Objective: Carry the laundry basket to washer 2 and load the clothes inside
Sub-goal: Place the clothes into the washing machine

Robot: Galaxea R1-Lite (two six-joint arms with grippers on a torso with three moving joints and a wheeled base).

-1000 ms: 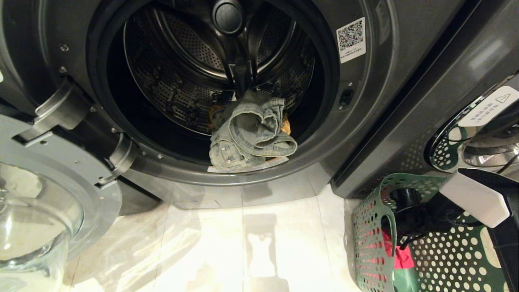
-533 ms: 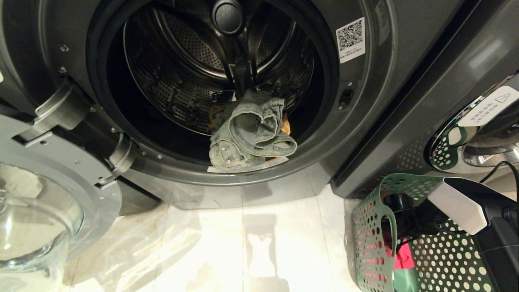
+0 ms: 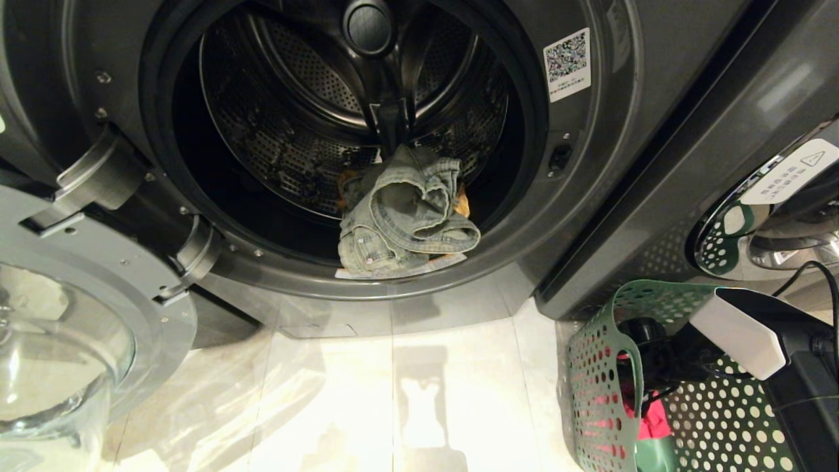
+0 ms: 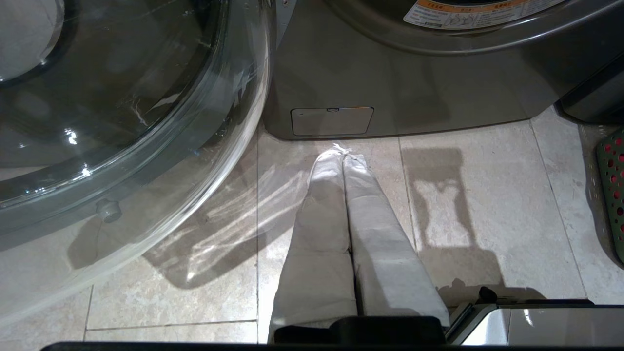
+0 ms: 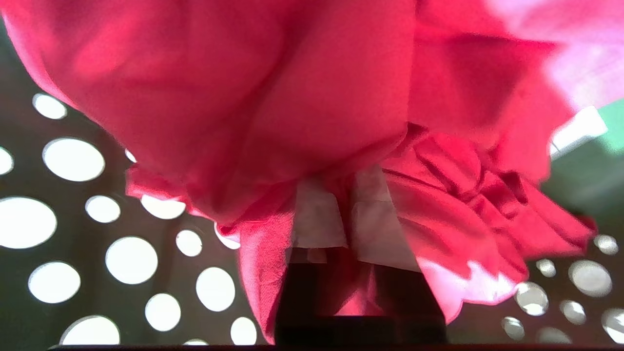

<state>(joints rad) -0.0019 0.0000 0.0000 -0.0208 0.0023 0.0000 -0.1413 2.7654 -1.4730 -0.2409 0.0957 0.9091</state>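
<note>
Your right gripper point(image 5: 347, 214) sat deep in the dark green perforated plastic laundry basket point(image 3: 600, 367), jaws clamped on the pink-red garment point(image 5: 302, 112). The faded grey-green denim piece point(image 3: 403, 216) lay in the dark grey washer's drum point(image 3: 295, 131). Left gripper point(image 4: 342, 161) hung pressed together above the floor tiles point(image 4: 487, 234).
</note>
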